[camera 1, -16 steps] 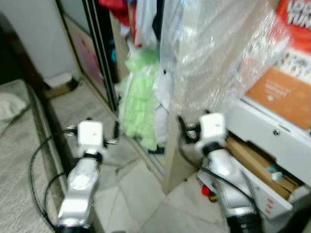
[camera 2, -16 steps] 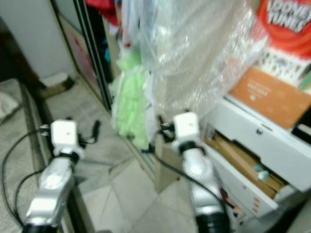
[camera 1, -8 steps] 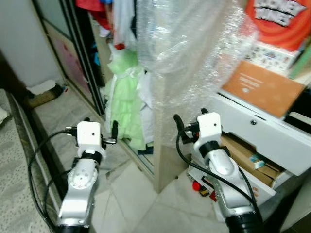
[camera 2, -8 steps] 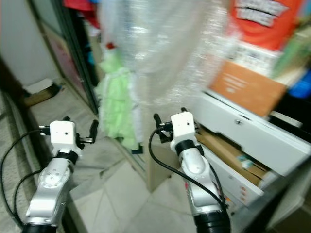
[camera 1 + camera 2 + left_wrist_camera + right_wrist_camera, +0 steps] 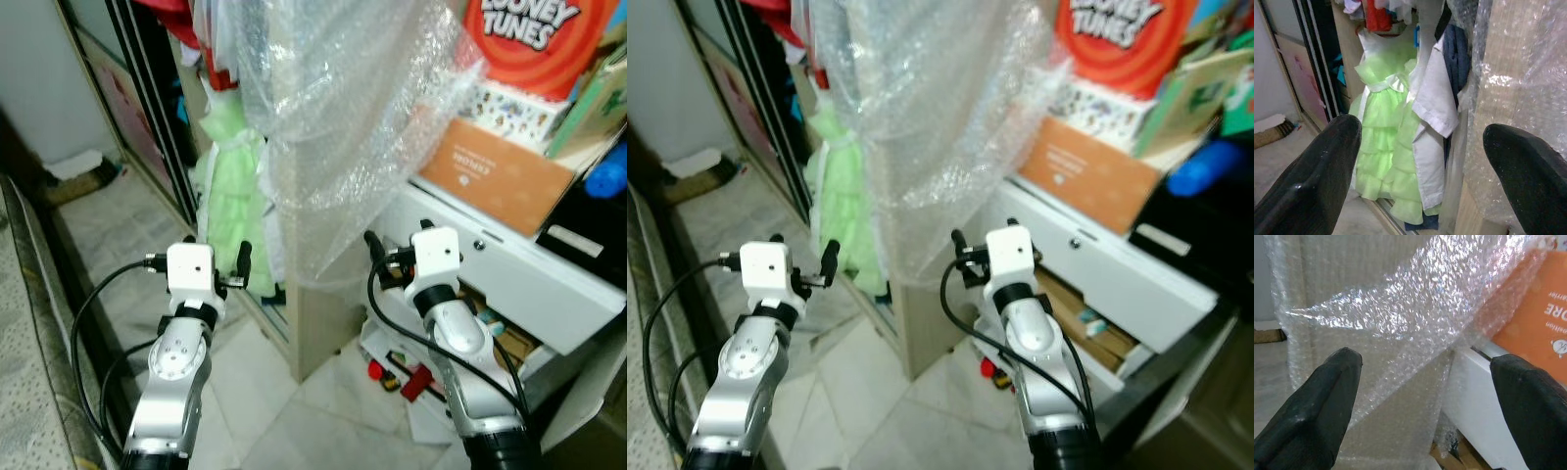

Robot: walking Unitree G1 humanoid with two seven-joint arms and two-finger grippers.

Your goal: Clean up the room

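Observation:
An open wardrobe holds a light green dress [image 5: 230, 196] and a white shirt [image 5: 1437, 103] hanging low. A sheet of bubble wrap [image 5: 343, 117] drapes over an upright wooden panel [image 5: 313, 333] beside it. My left gripper [image 5: 220, 257] is raised in front of the dress, open and holding nothing; its left wrist view looks at the dress [image 5: 1386, 127]. My right gripper [image 5: 397, 240] is open and holding nothing, just short of the bubble wrap [image 5: 1400, 313]. Small red items [image 5: 392, 377] lie on the floor tiles below it.
A white drawer unit [image 5: 529, 284] with its lower drawer pulled out stands on the right. On it sit an orange box [image 5: 495, 171] and a red Looney Tunes box [image 5: 534, 34]. The wardrobe's dark sliding door frame [image 5: 147, 108] and a bed edge [image 5: 29, 323] are on the left.
The whole view has swung right and sharpened, so more of the drawer unit and boxes shows. Both arms keep the same raised pose with their grippers open.

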